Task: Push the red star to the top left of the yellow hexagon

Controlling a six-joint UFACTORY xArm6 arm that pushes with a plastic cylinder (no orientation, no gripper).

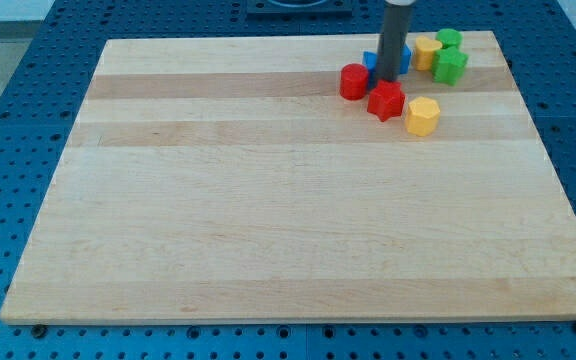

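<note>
The red star lies near the view's top right of the wooden board, touching the left side of the yellow hexagon. My tip stands just above the red star at its top edge, between it and a blue block that the rod partly hides. A red cylinder sits just left of the tip.
Behind the rod, near the board's top edge, lie a yellow block, a green star and a green round block. A blue pegboard table surrounds the board.
</note>
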